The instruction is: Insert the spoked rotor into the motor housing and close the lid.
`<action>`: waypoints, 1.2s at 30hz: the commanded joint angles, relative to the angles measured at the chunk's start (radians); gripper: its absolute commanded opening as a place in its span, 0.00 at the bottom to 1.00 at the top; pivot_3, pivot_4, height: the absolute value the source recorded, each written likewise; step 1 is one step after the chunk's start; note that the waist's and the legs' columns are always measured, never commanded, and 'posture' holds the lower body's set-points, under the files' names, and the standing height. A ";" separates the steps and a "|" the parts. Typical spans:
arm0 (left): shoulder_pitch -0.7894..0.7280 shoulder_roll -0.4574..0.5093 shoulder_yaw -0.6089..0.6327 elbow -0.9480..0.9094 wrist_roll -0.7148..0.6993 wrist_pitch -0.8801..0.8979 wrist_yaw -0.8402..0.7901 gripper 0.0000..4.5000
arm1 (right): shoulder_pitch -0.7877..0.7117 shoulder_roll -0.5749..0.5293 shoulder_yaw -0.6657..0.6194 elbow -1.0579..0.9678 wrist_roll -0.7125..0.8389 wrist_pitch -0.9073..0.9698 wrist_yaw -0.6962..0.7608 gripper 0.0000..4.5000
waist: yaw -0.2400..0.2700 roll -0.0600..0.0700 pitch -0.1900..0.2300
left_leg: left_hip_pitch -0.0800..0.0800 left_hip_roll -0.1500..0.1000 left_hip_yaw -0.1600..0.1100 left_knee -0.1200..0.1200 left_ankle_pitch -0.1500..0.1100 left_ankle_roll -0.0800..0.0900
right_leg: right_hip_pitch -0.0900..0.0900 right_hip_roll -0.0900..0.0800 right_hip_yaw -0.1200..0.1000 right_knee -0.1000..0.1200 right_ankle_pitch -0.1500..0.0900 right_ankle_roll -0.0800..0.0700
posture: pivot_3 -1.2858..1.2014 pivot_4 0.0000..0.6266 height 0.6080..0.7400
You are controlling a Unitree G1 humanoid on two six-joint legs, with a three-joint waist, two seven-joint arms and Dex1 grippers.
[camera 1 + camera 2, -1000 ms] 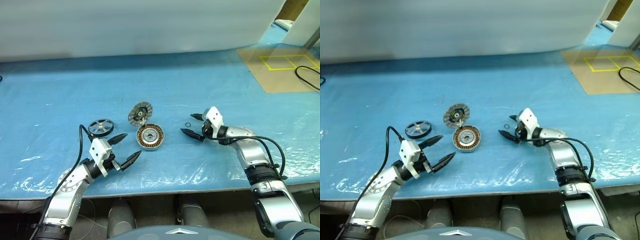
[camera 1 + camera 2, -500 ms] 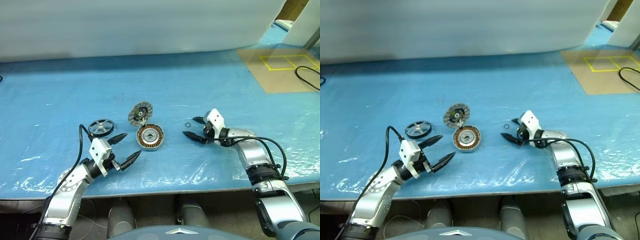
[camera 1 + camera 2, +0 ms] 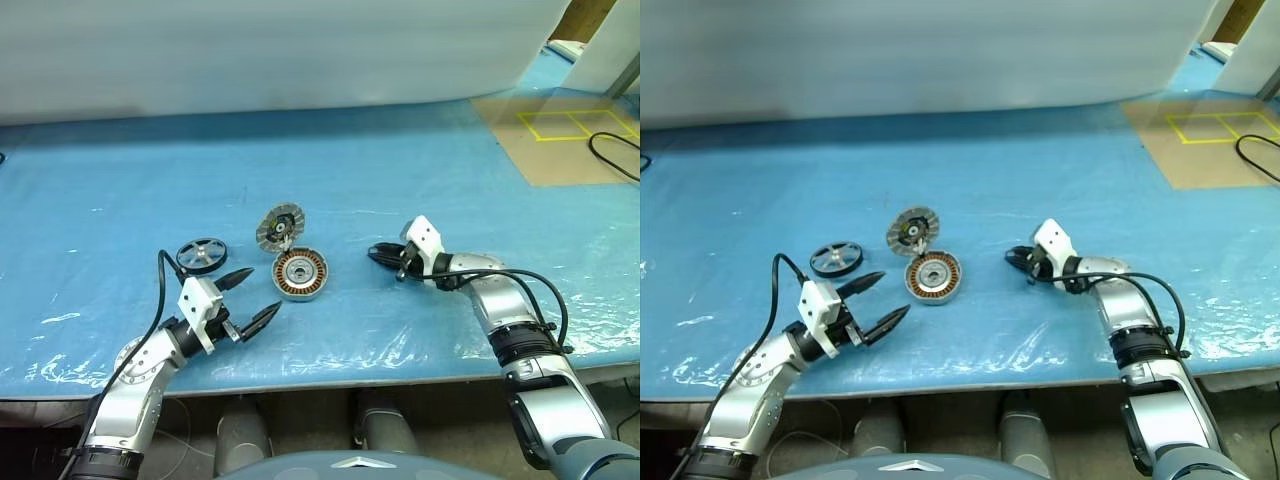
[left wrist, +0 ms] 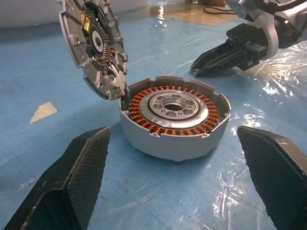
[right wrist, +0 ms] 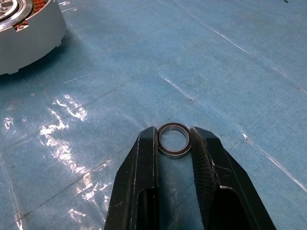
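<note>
**Right gripper closing on a small metal ring beside the open motor housing**

The motor housing [image 4: 172, 120] is sitting uncovered on the blue plastic-covered table [image 3: 420, 170], a shallow round silver shell holding a ring of orange-copper windings around a pale, hollow hub. Nothing else is lying inside it. The lid [image 4: 93, 45], a grey ribbed disc with a dark centre, is standing tilted against the housing's far rim, its inner face turned toward the left wrist camera. The spoked rotor [image 3: 201, 254], a flat dark-rimmed wheel with shiny spokes, is lying flat on the table to the housing's left, apart from it and just beyond the left gripper.

Compared with a second ago, the right gripper [image 5: 173, 143] is no longer spread wide: its two black fingers are now pinching a small thin metal ring [image 5: 174, 140] that is lying on the table to the right of the housing. The ring is sitting between the fingertips, both touching its edge. The housing, lid and rotor are lying where they were.

The left gripper [image 3: 250, 297] is hanging with its fingers spread wide and empty, pointing at the housing from the near left.
</note>
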 commanded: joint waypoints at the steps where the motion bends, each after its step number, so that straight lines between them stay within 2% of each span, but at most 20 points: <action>1: 0.007 0.009 0.015 -0.025 -0.005 -0.021 -0.001 1.00 | -0.003 0.007 0.008 -0.029 0.001 0.007 0.000 0.13 | 0.000 0.000 0.000 | 0.000 0.000 0.000 0.000 0.000 0.000 | 0.000 0.000 0.000 0.000 0.000 0.000 | 0.52 0.24 1.00; 8: 0.006 0.011 0.019 -0.029 -0.005 -0.020 0.002 1.00 | -0.023 0.034 -0.006 -0.274 0.155 0.113 0.116 0.13 | 0.001 0.004 0.003 | -0.002 0.000 0.000 -0.001 0.000 0.000 | -0.002 0.000 0.000 -0.001 0.000 0.000 | 0.52 0.24 1.00; 16: -0.001 0.008 0.014 -0.033 -0.003 -0.015 0.007 1.00 | -0.042 0.029 0.119 -0.515 0.192 0.309 0.184 0.13 | 0.002 0.004 0.003 | -0.001 0.000 0.000 -0.004 0.000 0.000 | -0.002 0.000 0.000 -0.002 0.000 0.000 | 0.52 0.24 1.00; 20: -0.001 0.009 0.015 -0.030 -0.002 -0.017 0.009 1.00 | -0.084 0.031 0.222 -0.506 0.091 0.345 0.147 0.13 | 0.001 0.004 0.003 | -0.001 0.000 0.000 -0.004 0.001 -0.002 | -0.002 0.000 0.000 -0.002 0.000 0.000 | 0.52 0.24 1.00; 28: 0.003 0.007 0.014 -0.038 0.000 -0.016 0.019 1.00 | -0.154 0.081 0.281 -0.436 0.031 0.348 0.100 0.13 | 0.001 0.004 0.003 | -0.001 0.000 0.000 -0.004 0.002 -0.004 | -0.002 0.000 0.000 -0.002 0.000 0.000 | 0.52 0.24 1.00; 36: 0.006 0.007 0.014 -0.039 0.000 -0.019 0.024 1.00 | -0.146 0.094 0.314 -0.411 0.009 0.336 0.106 0.13 | 0.002 0.004 0.003 | -0.001 0.000 0.000 -0.004 0.002 -0.004 | -0.002 0.000 0.000 -0.002 0.000 0.000 | 0.52 0.24 1.00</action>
